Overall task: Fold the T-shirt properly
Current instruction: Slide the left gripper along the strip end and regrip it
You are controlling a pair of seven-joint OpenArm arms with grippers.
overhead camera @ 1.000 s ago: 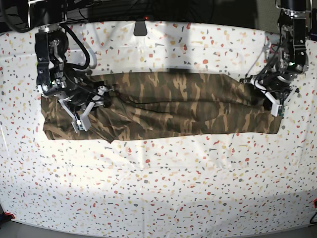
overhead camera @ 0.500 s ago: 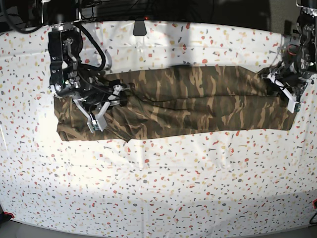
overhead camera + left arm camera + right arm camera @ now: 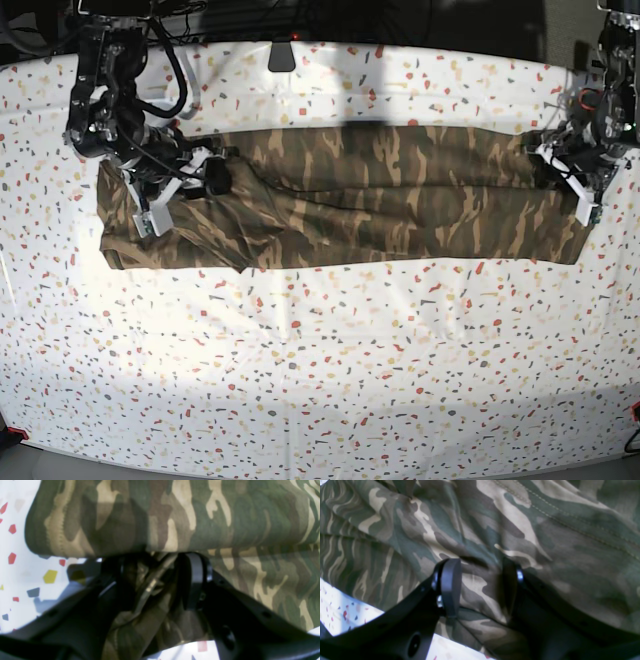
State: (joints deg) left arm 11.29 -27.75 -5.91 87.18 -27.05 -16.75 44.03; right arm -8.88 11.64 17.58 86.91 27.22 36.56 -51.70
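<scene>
Inspected table (image 3: 320, 400), draped in white speckled cloth (image 3: 330, 330). Found T-shirt (image 3: 380, 195) lying on it as a long, narrow, doubled band from 9 o'clock to 3 o'clock, set toward the 12 o'clock side. Noted creases and a loose ridge along the band.

Found left hand (image 3: 572, 182) at the 3 o'clock end, clamped on a bunched wad of T-shirt (image 3: 225, 517) between its jaws (image 3: 155, 580). Found right hand (image 3: 168, 200) at the 9 o'clock end, jaws apart and raised above the table, cloth lying between them (image 3: 480, 580). Could not tell whether that cloth was actually pinched.

Judged fabric light, soft and limp, not fragile, likely to sag and wrinkle wherever unsupported. Judged both short ends, pinched through all layers near the corners, the soundest places for hold. Rated slippage of the inner layer as the main risk.

Saw no containers.
</scene>
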